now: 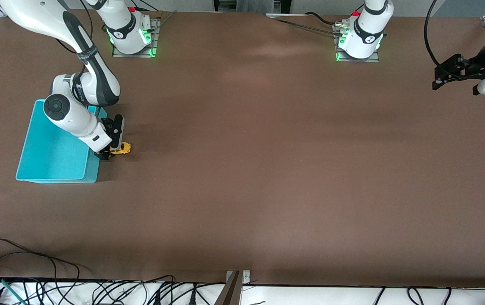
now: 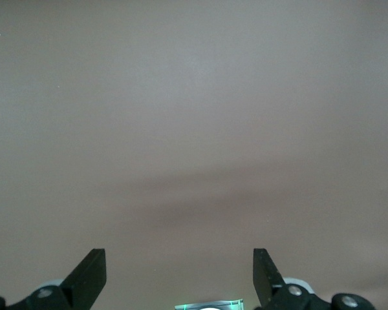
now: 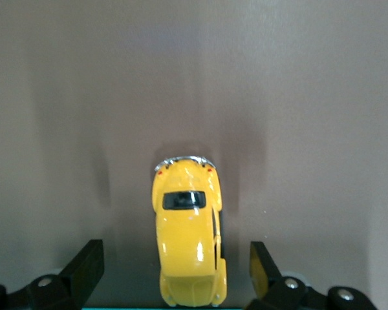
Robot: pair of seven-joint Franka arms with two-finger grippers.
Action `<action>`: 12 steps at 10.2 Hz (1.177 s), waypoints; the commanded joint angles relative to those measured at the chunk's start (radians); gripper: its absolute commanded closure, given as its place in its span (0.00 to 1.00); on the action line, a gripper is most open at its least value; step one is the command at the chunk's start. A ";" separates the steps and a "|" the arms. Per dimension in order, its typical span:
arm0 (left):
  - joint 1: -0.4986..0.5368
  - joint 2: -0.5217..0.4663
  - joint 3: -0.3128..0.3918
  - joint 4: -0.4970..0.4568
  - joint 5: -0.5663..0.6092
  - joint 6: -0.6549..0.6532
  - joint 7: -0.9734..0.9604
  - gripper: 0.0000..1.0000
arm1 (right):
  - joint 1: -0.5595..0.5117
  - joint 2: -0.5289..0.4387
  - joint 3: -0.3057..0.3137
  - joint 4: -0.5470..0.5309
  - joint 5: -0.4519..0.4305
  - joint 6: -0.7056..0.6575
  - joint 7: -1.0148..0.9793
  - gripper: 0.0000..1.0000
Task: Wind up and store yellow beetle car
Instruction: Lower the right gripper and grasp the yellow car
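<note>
The yellow beetle car (image 1: 122, 148) stands on the brown table, right beside the turquoise bin (image 1: 52, 148), on the bin's side toward the left arm's end. My right gripper (image 1: 111, 151) is down over the car and open. In the right wrist view the car (image 3: 189, 239) sits between the two spread fingers (image 3: 84, 265), with gaps on both sides. My left gripper (image 1: 439, 81) is open and empty, held above the table at the left arm's end. The left wrist view shows its gripper (image 2: 180, 271) over bare table.
The bin is open-topped and shows nothing inside. Its rim appears as a thin turquoise strip (image 3: 149, 309) in the right wrist view. Cables (image 1: 56, 292) lie along the table edge nearest the front camera.
</note>
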 commanded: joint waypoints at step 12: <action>0.003 0.019 0.006 0.036 -0.100 -0.027 -0.191 0.00 | 0.003 -0.204 0.043 0.287 -0.002 -0.570 0.183 1.00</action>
